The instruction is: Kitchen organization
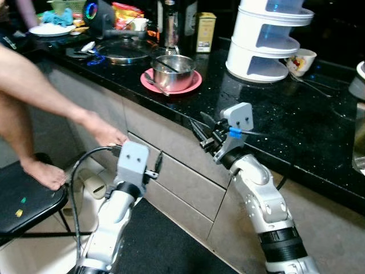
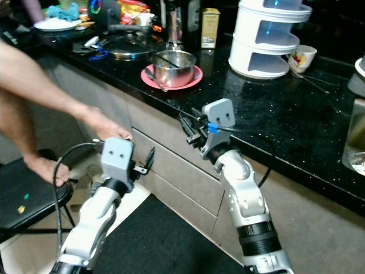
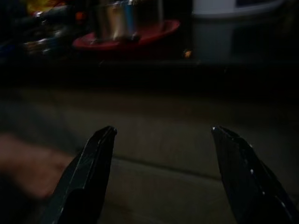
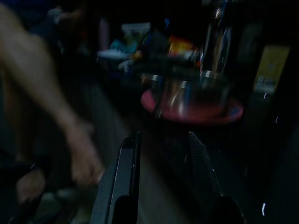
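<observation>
The landmark here is the shiny steel pot [image 1: 174, 72] standing on a round pink-red plate [image 1: 193, 84] near the front edge of the black speckled stone counter [image 1: 274, 108], with a utensil handle leaning inside it. It looks like the likeliest thing to be tidied first, though that is only a judgement. To do it well, the right gripper [image 1: 201, 132] should stay above the counter edge while travelling toward the pot, then approach the rim level, so the plate is not dragged along. That gripper sits in front and to the right of the pot, just above the counter lip, forearm angled up and toward it; its black fingers [image 4: 126, 177] stand slightly parted and hold nothing. The left gripper [image 1: 157, 166] is lower, well beneath the pot in front of the grey cabinet drawers [image 1: 182, 171], fingers spread wide and empty. A person's bare foot [image 1: 105, 132] reaches in close beside the left wrist, so slow motion is wise. A white tiered plastic rack [image 1: 268, 40] stands right of the pot.
</observation>
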`<state>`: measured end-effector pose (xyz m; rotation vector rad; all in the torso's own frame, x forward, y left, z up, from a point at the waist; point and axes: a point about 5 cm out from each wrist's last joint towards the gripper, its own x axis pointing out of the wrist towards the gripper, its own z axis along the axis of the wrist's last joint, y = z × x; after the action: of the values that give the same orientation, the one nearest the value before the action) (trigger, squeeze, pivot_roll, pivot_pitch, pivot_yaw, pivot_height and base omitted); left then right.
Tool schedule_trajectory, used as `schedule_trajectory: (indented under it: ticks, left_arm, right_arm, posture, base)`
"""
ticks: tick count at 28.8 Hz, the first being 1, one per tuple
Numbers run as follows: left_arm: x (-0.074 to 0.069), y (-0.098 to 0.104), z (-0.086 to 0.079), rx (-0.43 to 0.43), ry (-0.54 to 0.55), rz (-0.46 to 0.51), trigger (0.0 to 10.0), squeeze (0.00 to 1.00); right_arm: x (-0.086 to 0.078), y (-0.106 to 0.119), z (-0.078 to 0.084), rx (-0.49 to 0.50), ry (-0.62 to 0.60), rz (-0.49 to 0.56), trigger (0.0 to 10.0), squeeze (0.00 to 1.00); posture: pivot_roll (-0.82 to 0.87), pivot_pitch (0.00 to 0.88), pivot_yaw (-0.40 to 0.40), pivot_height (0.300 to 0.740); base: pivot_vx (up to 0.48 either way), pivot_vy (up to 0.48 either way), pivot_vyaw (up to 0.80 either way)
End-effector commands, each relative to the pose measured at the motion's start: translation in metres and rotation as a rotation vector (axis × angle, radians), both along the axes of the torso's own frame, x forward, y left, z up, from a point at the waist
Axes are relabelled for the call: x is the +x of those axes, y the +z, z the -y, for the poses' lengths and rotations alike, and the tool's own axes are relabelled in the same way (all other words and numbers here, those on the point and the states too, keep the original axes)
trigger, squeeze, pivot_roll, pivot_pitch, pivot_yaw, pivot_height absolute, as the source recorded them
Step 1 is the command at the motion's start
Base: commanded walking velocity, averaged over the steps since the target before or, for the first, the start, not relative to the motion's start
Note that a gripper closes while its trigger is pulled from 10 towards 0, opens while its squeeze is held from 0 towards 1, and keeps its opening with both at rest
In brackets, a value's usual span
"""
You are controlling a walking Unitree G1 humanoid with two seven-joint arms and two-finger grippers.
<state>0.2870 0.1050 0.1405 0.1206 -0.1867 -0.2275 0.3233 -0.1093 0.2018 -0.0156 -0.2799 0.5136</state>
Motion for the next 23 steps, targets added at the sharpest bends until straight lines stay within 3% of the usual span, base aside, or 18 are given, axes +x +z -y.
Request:
schedule_trajectory:
  ticks: [1,13,23]
  left_arm:
    - [0.0008,0.0011,-0.0081,0.014,0.023,0.004,10.0,0.0]
    - [0.0011,0.0031,-0.0092,0.025,0.009,0.006,10.0,0.0]
    - [0.0006,0.0016,-0.0092,0.028,0.001,0.0,10.0,0.0]
  right_arm:
    - [-0.0018,0.0017,-0.009,0.019,0.042,0.012,10.0,0.0]
    - [-0.0058,0.0023,-0.011,0.041,0.087,0.027,10.0,0.0]
    - [-0.0064,0.0014,-0.01,0.066,0.102,0.022,10.0,0.0]
  posture:
    - [-0.05,0.0,-0.048,0.74]
    - [-0.05,0.0,-0.032,0.74]
    - [-0.05,0.0,-0.031,0.74]
  base:
    - [0.36,0.0,0.0]
    - [0.358,0.0,0.69]
    - [0.36,0.0,0.0]
